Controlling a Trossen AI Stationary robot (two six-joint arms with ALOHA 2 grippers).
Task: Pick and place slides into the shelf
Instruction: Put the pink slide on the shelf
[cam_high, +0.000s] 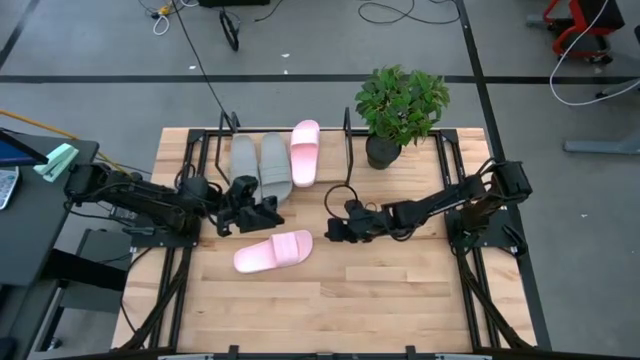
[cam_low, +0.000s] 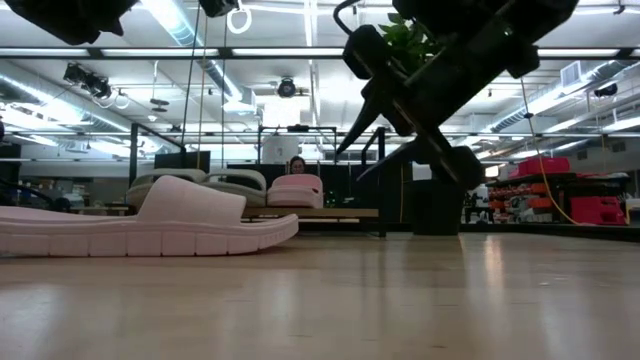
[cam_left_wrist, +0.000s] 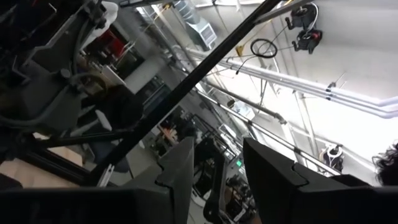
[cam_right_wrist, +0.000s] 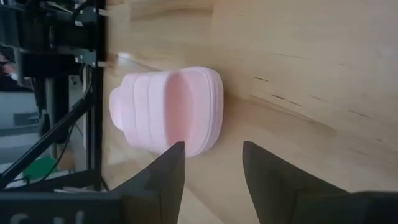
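Three slides already sit side by side on the shelf (cam_high: 345, 130) at the far part of the surface (cam_high: 400, 290): two grey slides (cam_high: 260, 160) and one pink slide (cam_high: 305, 152); this leaves one slot free beside them, toward the plant (cam_high: 400, 105). The remaining pink slide (cam_high: 273, 251) lies flat on the surface, apart from the shelf, between the two arms. The right pincer (cam_high: 335, 228) hangs just beside its toe end with fingers spread and nothing between them; the right wrist view shows the slide (cam_right_wrist: 168, 112) framed ahead of the gap, an alignment that suits a grasp. The left pincer (cam_high: 262, 213) waits near the grey slides, fingers spread and empty, angled away from the work.
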